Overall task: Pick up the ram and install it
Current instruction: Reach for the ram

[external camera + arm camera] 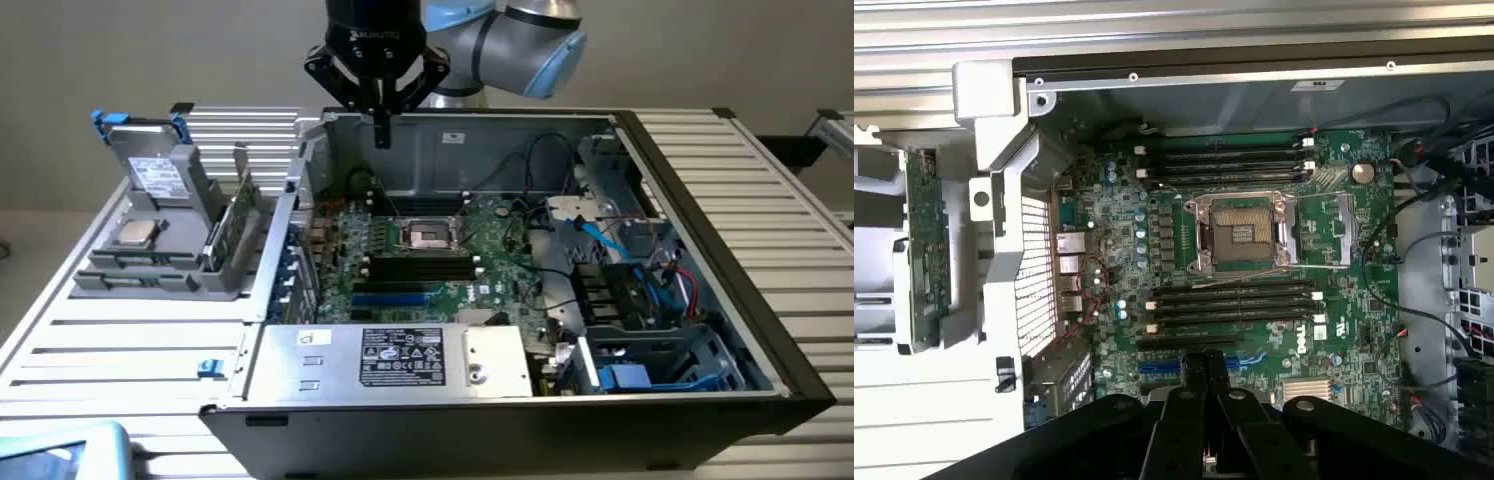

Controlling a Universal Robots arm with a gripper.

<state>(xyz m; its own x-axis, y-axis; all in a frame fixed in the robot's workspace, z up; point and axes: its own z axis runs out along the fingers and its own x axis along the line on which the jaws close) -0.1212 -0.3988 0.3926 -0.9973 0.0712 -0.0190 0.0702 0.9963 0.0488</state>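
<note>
Where the gripper hangs: up over the open computer case, right above its motherboard, pointing down and touching nothing
Fingers: pinched together tip to tip, so clenched, and not gripping any part
Expansion card: outside the case, standing on its long edge in a grey rack just beside the case's side wall, on the exterior view's left
Ram vs gripper: well apart, with the case wall between them
Motherboard: green, lying flat on the case floor, straight below the fingers in the wrist view
Black slots: inside the case, long rows running on both sides of the CPU socket
Processor chip: small silver square on the same rack, farther from the case than the expansion card
Drive: propped upright on the rack, outside the case too
Power supply: silver box with a label, tucked against the case's near wall
</note>
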